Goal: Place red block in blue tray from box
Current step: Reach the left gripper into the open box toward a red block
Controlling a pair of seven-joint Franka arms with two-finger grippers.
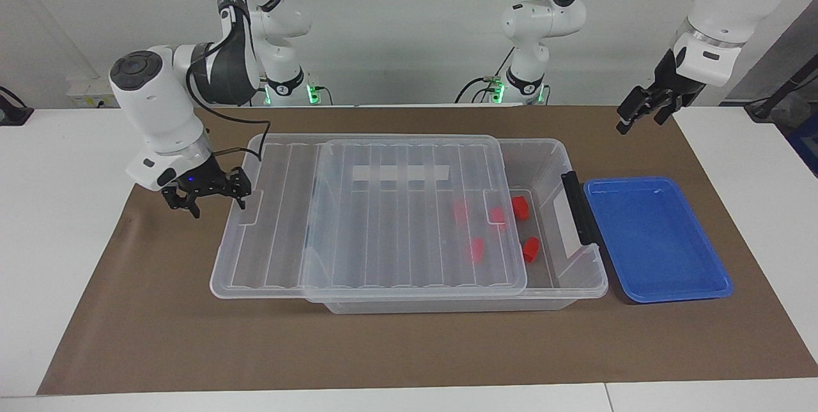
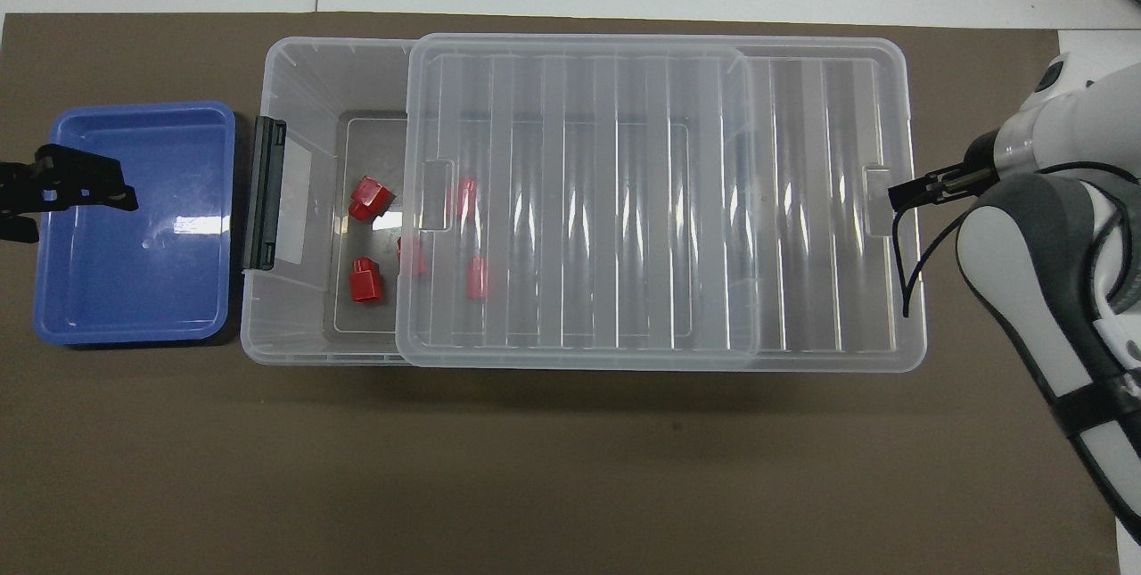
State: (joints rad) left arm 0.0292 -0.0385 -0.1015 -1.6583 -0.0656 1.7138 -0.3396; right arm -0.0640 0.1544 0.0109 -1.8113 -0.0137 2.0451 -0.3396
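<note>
Brown matting [image 1: 160,335] covers the white table, and on it the box [image 1: 556,284] lies lengthwise with its ribbed lid [image 1: 409,214] slid toward the right arm's end, baring a strip at the latch handle [image 1: 580,207]. Just beside that handle sits the blue tray [image 1: 658,239], with nothing in it. The right gripper [image 1: 208,193] hangs low at the lid's overhanging edge, fingers spread, gripping nothing. The left gripper [image 1: 645,108] is raised near the tray's edge on the robots' side; its fingers are apart. Five red blocks lie in the box, three blurred under the lid, two bare. The red block [image 2: 365,280] in the open strip looks light, rigid and smooth-sided, probably easiest pinched across its flat sides from straight above by the left gripper, the arm closest to it.
</note>
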